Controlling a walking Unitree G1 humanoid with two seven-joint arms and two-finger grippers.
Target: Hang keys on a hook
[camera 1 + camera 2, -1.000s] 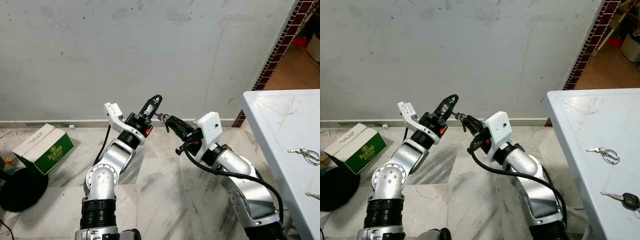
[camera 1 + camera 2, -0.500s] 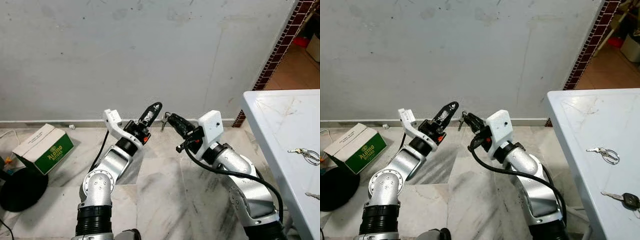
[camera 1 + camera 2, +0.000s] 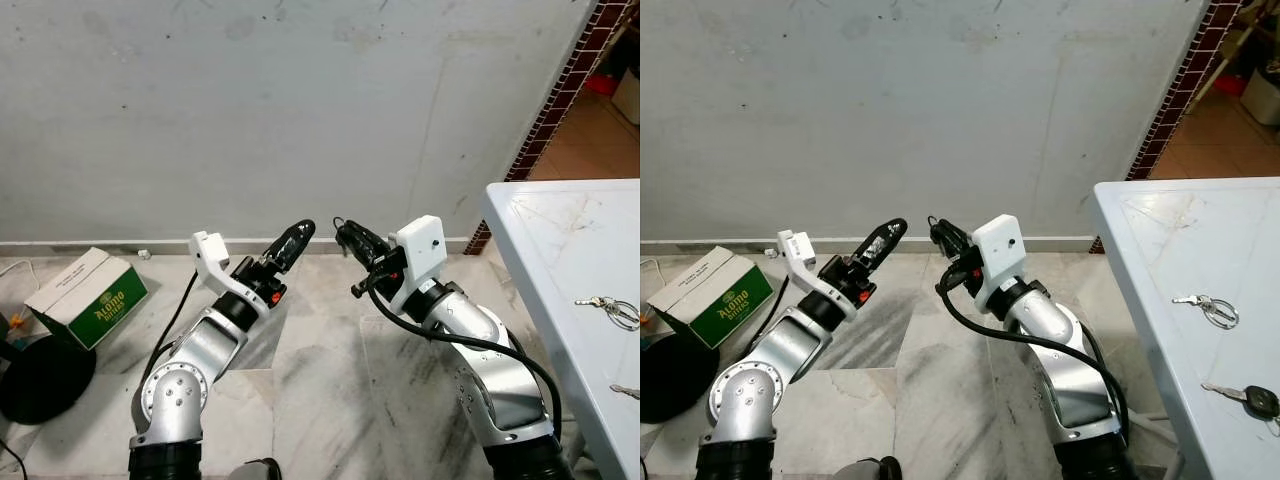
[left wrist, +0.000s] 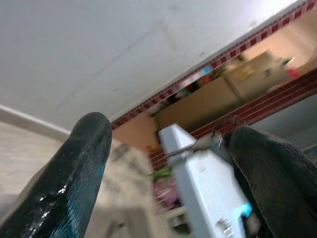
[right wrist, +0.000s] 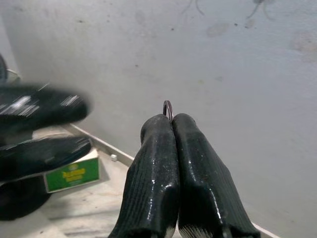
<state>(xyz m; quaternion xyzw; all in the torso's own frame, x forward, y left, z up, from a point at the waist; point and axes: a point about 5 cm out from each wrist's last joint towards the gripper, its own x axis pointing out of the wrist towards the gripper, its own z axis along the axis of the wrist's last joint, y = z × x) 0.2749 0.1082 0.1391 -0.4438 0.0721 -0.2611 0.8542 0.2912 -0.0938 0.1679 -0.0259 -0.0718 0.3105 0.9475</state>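
Note:
My right gripper (image 3: pixel 340 230) is raised in front of the grey wall (image 3: pixel 300 100), shut on a key ring (image 5: pixel 168 106). A small arc of the ring pokes out above the pressed fingertips (image 5: pixel 158 130). A key shows at the fingertips too. My left gripper (image 3: pixel 305 228) points at the right one from the left, a short gap away. Its fingers (image 4: pixel 89 144) stand apart with nothing between them.
A white plastic table (image 3: pixel 560 250) stands on the right, with a bunch of keys (image 3: pixel 608 306) and a single key (image 3: pixel 1250 398) lying on it. On the floor at the left sit a green and white box (image 3: pixel 88 295) and a black round base (image 3: pixel 40 375). A brick pillar (image 3: pixel 560 95) edges the wall.
Both grippers met at the keys a second ago. The left one has let go and drawn back to the left and down. The right keeps the ring and has lifted slightly.

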